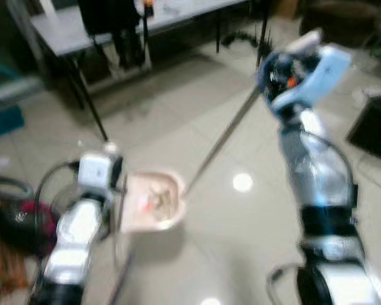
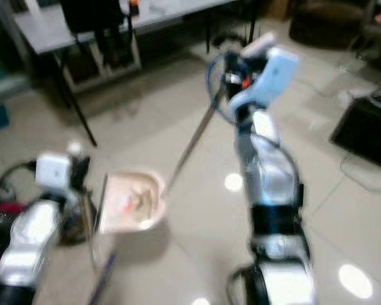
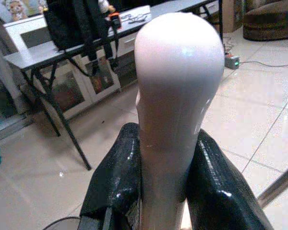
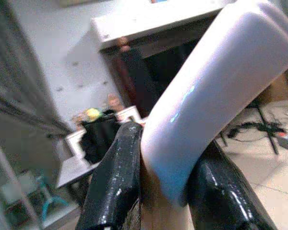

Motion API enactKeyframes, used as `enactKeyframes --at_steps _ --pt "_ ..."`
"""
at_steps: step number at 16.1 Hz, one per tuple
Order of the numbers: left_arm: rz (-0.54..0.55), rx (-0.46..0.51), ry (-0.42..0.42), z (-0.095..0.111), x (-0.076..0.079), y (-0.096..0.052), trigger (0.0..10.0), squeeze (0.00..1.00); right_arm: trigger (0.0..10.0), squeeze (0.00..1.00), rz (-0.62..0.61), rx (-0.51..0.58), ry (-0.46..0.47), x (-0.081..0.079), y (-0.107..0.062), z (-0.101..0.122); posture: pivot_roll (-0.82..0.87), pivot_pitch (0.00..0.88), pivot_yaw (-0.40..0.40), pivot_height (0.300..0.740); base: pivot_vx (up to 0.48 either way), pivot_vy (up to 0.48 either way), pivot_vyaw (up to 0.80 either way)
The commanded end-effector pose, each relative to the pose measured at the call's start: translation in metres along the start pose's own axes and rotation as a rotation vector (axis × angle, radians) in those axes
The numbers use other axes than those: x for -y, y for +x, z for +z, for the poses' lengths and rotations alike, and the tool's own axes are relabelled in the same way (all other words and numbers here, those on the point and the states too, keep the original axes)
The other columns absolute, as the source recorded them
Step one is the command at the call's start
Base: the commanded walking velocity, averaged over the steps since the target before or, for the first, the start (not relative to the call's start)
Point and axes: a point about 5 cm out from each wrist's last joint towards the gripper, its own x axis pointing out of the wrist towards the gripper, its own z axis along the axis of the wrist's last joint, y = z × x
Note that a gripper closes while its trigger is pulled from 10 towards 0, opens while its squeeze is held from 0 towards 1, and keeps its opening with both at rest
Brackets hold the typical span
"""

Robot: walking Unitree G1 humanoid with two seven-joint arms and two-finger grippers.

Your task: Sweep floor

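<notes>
The left tool (image 3: 163, 187) is clamped on the rounded pale-pink end of the broom handle (image 3: 175, 91), one black finger (image 3: 117, 182) pressed to each side of it. In the head views the left arm reaches forward low on the robot's left, and the dustpan (image 1: 153, 200) hangs above the glossy tiled floor (image 1: 178, 127) just ahead of that arm, its tray holding a little pile of scraps with a reddish bit among them.

The right tool (image 4: 158, 191) grips the pale pinkish-white top of the dustpan handle (image 4: 206, 96), which sits tight between its two fingers. In the head views the right arm is raised on the robot's right, and the thin metal dustpan pole (image 1: 223, 141) slants down from it toward the robot's left, its lower end meeting the right edge of the dustpan. The broom's head cannot be made out through the blur.

Farther back stands a grey tabletop (image 1: 70, 28) on black legs with a dark bag (image 3: 77, 21) on it. A dark box (image 1: 374, 130) sits on the floor at the far right.
</notes>
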Motion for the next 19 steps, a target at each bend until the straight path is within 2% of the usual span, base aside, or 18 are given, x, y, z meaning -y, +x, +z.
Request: enactKeyframes --at_steps 1,10,12,16,19 --pt "0.038 0.009 0.024 0.003 -0.013 -0.002 10.0 0.0 10.0 0.0 0.049 0.055 0.003 -0.016 0.008 0.012 0.0 0.0 0.059 0.74 0.458 0.0 0.8" --pt "0.039 0.0 0.017 0.001 -0.013 -0.003 10.0 0.0 10.0 0.0 0.017 0.081 0.028 -0.01 0.015 0.015 0.01 0.0 0.055 0.74 0.456 0.0 0.77" --pt "0.039 0.0 0.016 0.001 -0.013 -0.003 10.0 0.0 10.0 0.0 0.003 0.085 0.041 -0.008 0.015 0.015 0.01 0.0 0.055 0.74 0.454 0.0 0.0" --pt "0.035 0.001 0.014 0.002 -0.013 -0.003 10.0 0.0 10.0 0.0 -0.081 0.103 0.059 0.006 0.015 0.014 0.01 0.0 0.054 0.74 0.455 0.0 0.0" --pt "0.032 0.001 0.012 0.002 -0.013 -0.003 10.0 0.0 10.0 0.0 -0.085 0.11 0.058 0.007 0.015 0.014 0.01 0.0 0.055 0.74 0.455 0.0 0.0"
